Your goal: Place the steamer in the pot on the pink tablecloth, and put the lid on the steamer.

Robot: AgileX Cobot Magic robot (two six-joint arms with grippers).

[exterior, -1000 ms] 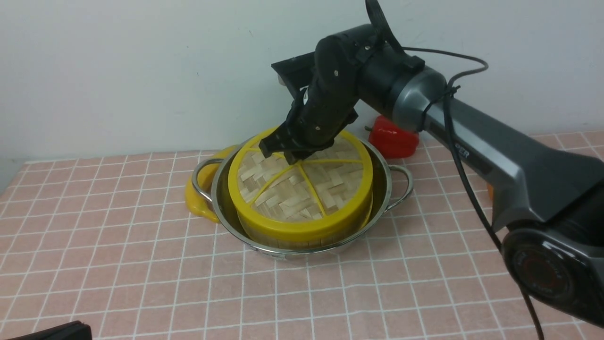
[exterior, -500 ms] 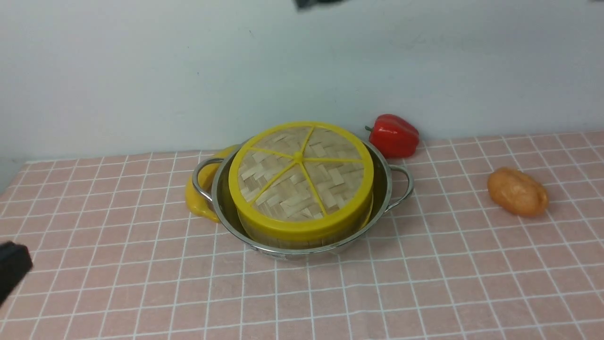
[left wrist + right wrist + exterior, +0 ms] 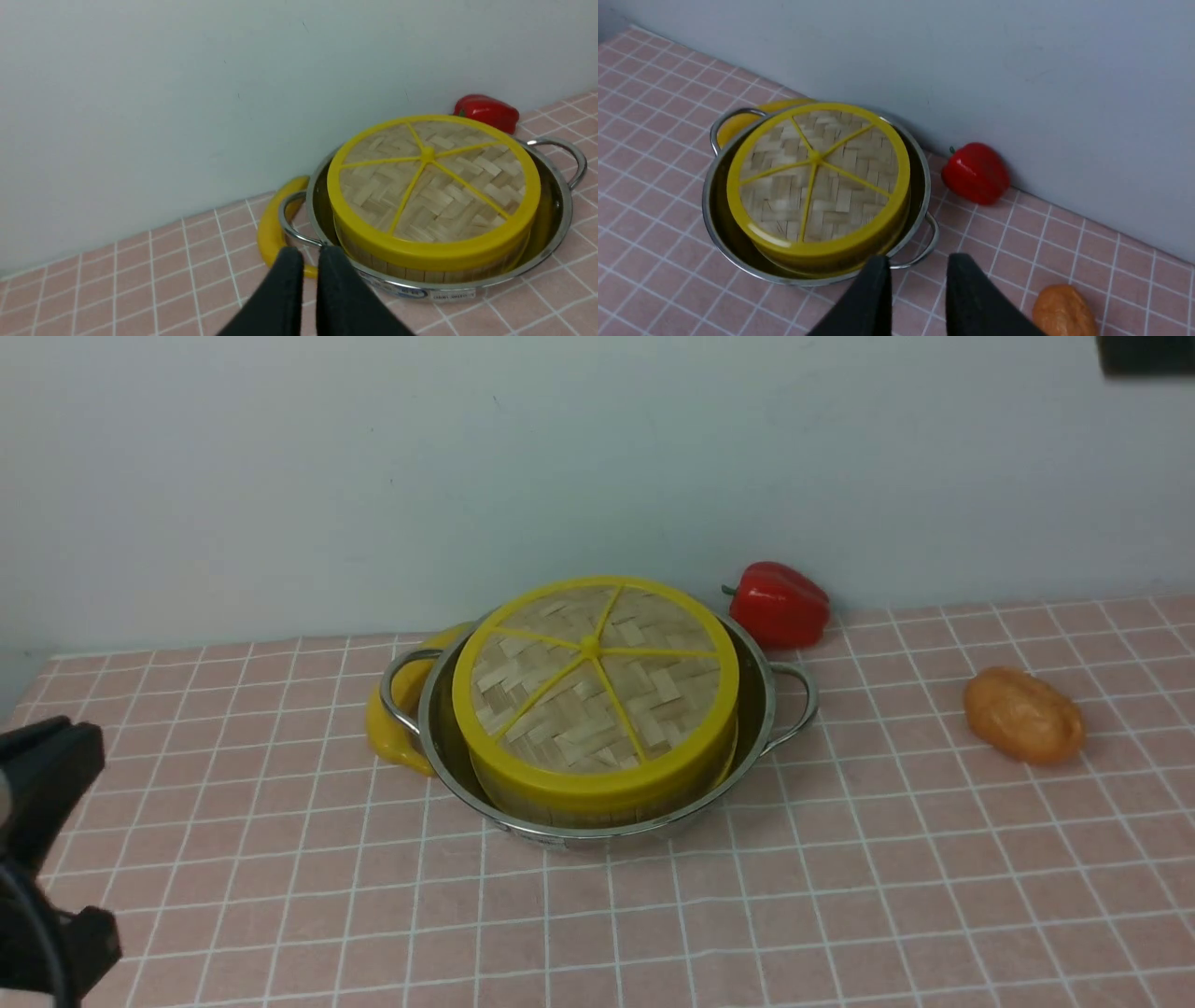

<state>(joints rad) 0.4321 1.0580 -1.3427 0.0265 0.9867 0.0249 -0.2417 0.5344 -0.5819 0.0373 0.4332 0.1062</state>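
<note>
The shiny pot (image 3: 758,705) stands on the pink tablecloth (image 3: 280,896) near the back wall. Inside it sits the steamer, of which only its bamboo wall (image 3: 560,810) shows. The woven lid (image 3: 593,681) with yellow rim and spokes lies flat on top and hides the steamer's contents. My left gripper (image 3: 310,252) hovers well to the left of the pot, its fingers a narrow slit apart and holding nothing. My right gripper (image 3: 919,259) hangs high above the cloth to the right of the pot, open and empty. Both are clear of the lid.
A yellow banana (image 3: 383,728) lies against the pot's left handle. Behind the pot on the right, a red pepper (image 3: 778,604) rests by the wall. An orange lump (image 3: 1024,716) lies on the cloth further right. My left arm (image 3: 42,803) shows at the lower left edge.
My right gripper has let go of the lid, lifted away and left the front view towards the upper right. My left arm has risen into view at lower left. Lid, steamer and pot stayed put.
</note>
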